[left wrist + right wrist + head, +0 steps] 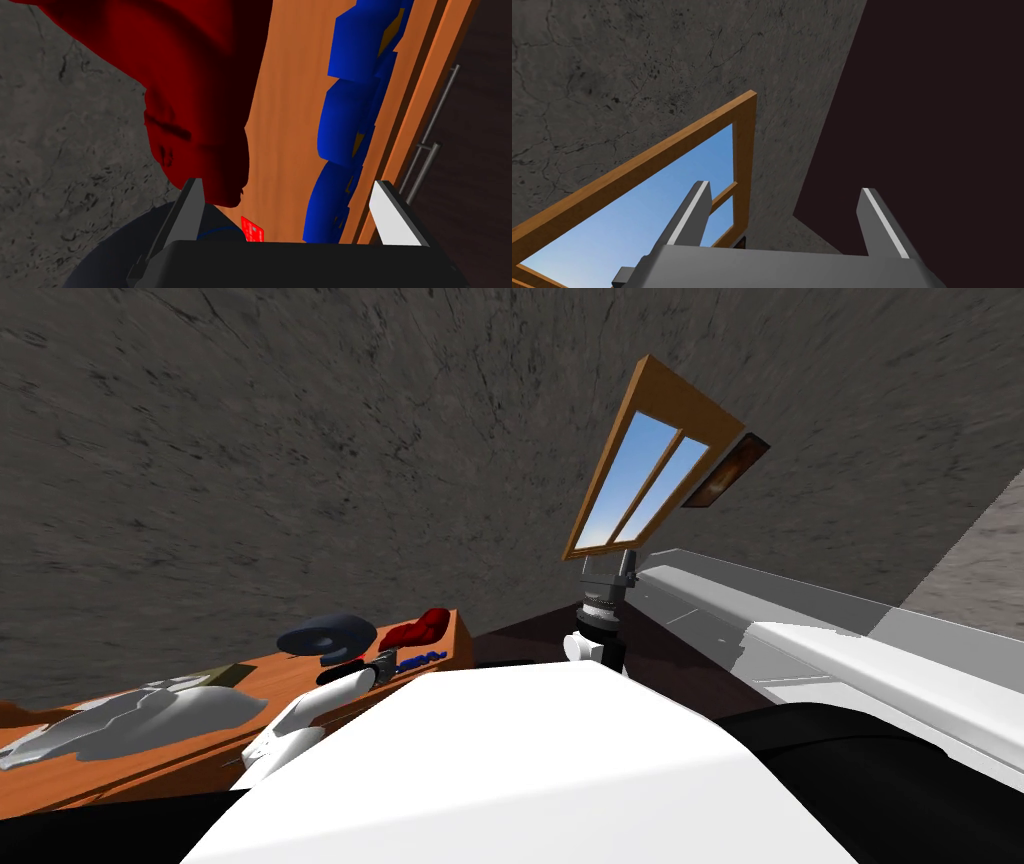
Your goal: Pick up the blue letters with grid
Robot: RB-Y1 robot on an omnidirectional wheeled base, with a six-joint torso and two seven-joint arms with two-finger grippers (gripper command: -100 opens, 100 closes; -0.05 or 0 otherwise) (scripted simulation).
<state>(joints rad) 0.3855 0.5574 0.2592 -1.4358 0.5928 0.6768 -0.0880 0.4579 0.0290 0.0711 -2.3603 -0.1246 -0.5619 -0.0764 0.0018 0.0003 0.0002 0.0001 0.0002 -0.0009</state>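
Observation:
The blue letters (350, 120) lie in a row along the front edge of the orange wooden table (285, 115). In the head view the blue letters (420, 660) show small near the table's right end. My left gripper (290, 200) is open and close over them. The near end of the row lies ahead of the gap, nearer the light finger (392, 215). Nothing is held. From the head camera, the left gripper (385, 668) sits just left of the letters. My right gripper (784, 200) is open and empty, raised in front of the window (640, 483).
A large dark red object (200, 100) lies right beside the letters, near the dark finger (185, 215). Also here are a small red card (252, 230) and a dark blue rounded object (325, 636). Grey lumps (130, 723) lie at the table's left. A metal handle (430, 145) runs below the edge.

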